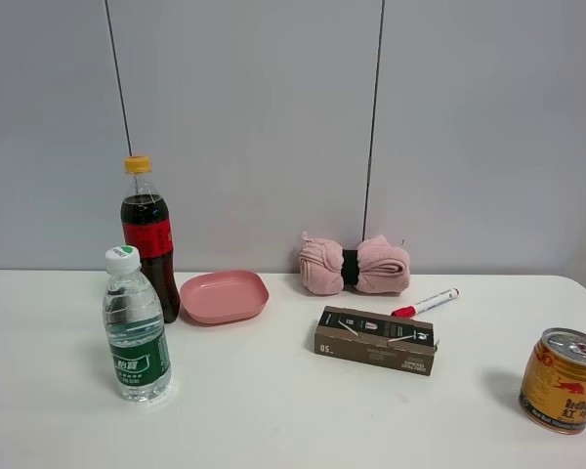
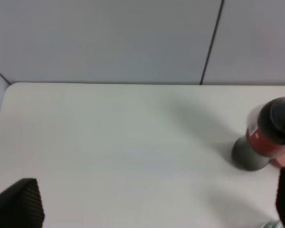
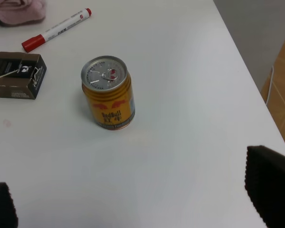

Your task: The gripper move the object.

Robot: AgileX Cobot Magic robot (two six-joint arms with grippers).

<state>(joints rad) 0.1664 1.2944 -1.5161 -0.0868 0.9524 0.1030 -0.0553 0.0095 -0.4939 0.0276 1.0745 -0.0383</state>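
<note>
Currently I see my right gripper (image 3: 133, 209) only as two black ribbed fingers (image 3: 270, 183) at the edges of its wrist view, standing wide apart with nothing between them, above the bare white table (image 3: 190, 95). Just beyond it stands the small gold energy-drink can (image 3: 107, 92), upright, with its silver top closed. Further out lie the flat brown cardboard box (image 3: 16, 75) and the white marker pen with red cap (image 3: 57, 29), and at the far corner of this view a bit of the fluffy pink rolled towel (image 3: 19, 10) shows. My left gripper (image 2: 152, 209) also has its fingers spread apart and empty; near it I see the dark cola bottle with red label (image 2: 268, 135). From the high camera no arm is visible. The towel, cinched by a black band (image 1: 350, 268), lies at the back of the table close to the grey wall (image 1: 244, 117), behind the box. To its left is the smooth pink plastic dish (image 1: 224, 296), then the cola bottle, and in front the clear water bottle with green label (image 1: 136, 332).
</note>
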